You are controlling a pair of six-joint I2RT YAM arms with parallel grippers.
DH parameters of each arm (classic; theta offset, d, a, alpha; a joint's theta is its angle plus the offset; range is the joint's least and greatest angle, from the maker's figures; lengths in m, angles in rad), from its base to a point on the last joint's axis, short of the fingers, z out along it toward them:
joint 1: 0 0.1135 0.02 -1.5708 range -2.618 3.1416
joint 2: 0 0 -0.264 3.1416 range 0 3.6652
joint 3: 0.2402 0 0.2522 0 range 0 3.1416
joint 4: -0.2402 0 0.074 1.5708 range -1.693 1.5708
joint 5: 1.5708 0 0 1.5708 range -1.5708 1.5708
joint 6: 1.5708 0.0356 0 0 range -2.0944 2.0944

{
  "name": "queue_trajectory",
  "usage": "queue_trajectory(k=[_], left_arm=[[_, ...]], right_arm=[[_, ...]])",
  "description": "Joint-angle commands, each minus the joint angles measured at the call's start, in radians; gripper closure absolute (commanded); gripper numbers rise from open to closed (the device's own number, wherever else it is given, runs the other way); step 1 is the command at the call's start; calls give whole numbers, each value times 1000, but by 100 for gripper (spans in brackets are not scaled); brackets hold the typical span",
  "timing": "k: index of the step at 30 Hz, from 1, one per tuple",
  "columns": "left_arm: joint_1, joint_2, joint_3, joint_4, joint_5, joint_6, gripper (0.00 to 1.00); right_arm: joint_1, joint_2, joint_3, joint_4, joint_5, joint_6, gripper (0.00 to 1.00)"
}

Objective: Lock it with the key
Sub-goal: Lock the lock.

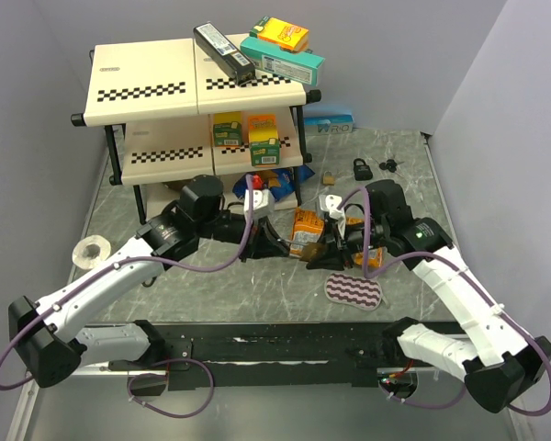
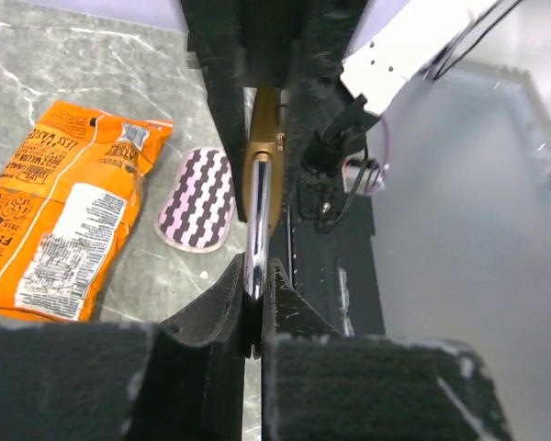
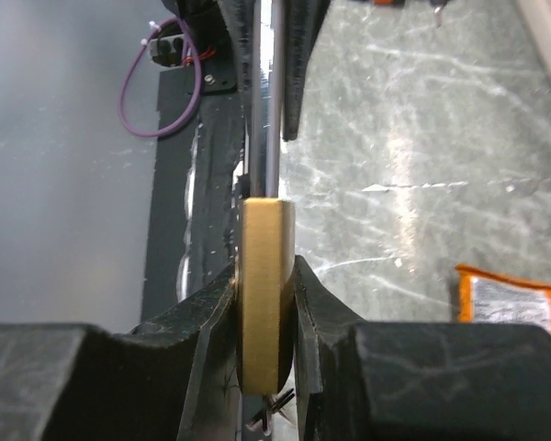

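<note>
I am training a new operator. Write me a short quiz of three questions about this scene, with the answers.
1. True or false: the right gripper is shut on the body of the brass padlock.
2. What does the left gripper pinch? A) the padlock's steel shackle B) the padlock's body C) nothing
3. What colour is the snack bag near the striped pad?
Key: 1 true; 2 A; 3 orange.

Only legible bit: blue box, sitting well beyond the right tool by the shelf leg, is showing "PRO". Orange bag lying right of the left tool is showing upside-down print, too blurred to read.
</note>
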Motion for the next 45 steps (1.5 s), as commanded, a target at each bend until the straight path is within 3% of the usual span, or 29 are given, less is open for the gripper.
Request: queue_trajectory(k=[1,3,6,7,10,14,18,30,36,41,42,45], left_arm=[[137,-11,-24,129,46,-110,99],[167,-28,-4,78,42,-46,99],[169,-38,-10,116,87,-73,99],[171,-37,-15,133,95,-90,99],[169,-43,-17,149,95,-104,99],[180,-66,-9,75,93,-20,99],[186,-88,-23,53,119,19,99],[157,-77,-23,47,176,23,99],[135,-86,-40,81,171,0,99],[134,-95,-49,79,164,3,99],[135,-98,-52,78,164,3,99],[137,-106,-58,70,156,6,99]], right_arm=[[-22,-41,57,32,-71,-91,100],[-50,-55,31,-5,-82,-117,100],[-62,-52,29,-9,-105,-116,99],[-64,-37,35,-7,-117,-110,73],[-72,0,76,-22,-114,-64,38],[-156,-9,92,-119,-116,-103,31],[-203,-20,99,-206,-120,-162,33],[-187,19,95,14,-156,10,33],[-133,28,87,53,-120,33,48],[-121,31,76,36,-91,7,67],[-122,37,76,27,-78,-5,76],[-125,52,78,-8,-56,-45,85]])
